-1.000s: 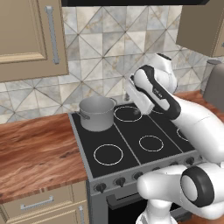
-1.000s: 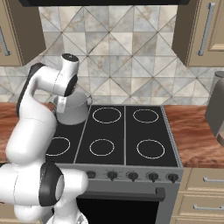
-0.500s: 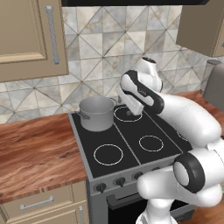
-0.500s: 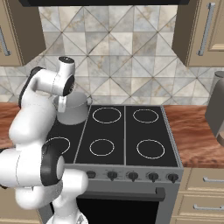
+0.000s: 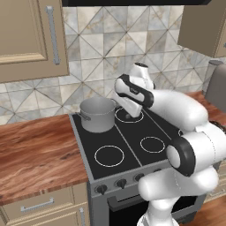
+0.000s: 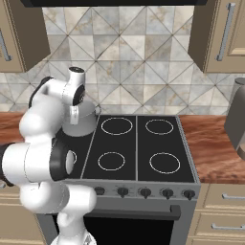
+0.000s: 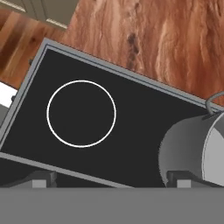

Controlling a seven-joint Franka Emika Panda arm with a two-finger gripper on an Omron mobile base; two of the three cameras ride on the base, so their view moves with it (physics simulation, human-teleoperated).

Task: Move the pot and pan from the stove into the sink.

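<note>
The grey pot [image 5: 97, 114] stands upright on the back left burner of the stove [image 5: 132, 141], its loop handles sticking out at the sides. My gripper [image 7: 111, 181] hangs open above the cooktop just beside the pot [image 7: 192, 148]. In the hand view one fingertip [image 7: 183, 180] lines up with the pot's near wall and the other [image 7: 41, 180] is over bare black glass. From the right base view my arm covers part of the pot [image 6: 85, 123]. The pan and the sink are out of view.
Wooden counter [image 5: 35, 154] runs left of the stove, and more counter [image 6: 215, 148] lies to its right. A tall grey canister [image 6: 238, 117] stands at the far right. Wall cabinets [image 5: 26, 39] hang above, and knobs [image 6: 143, 193] line the stove front.
My arm has shifted slightly left and down, keeping the hand beside the pot. The jaws stayed open and the pot has not moved.
</note>
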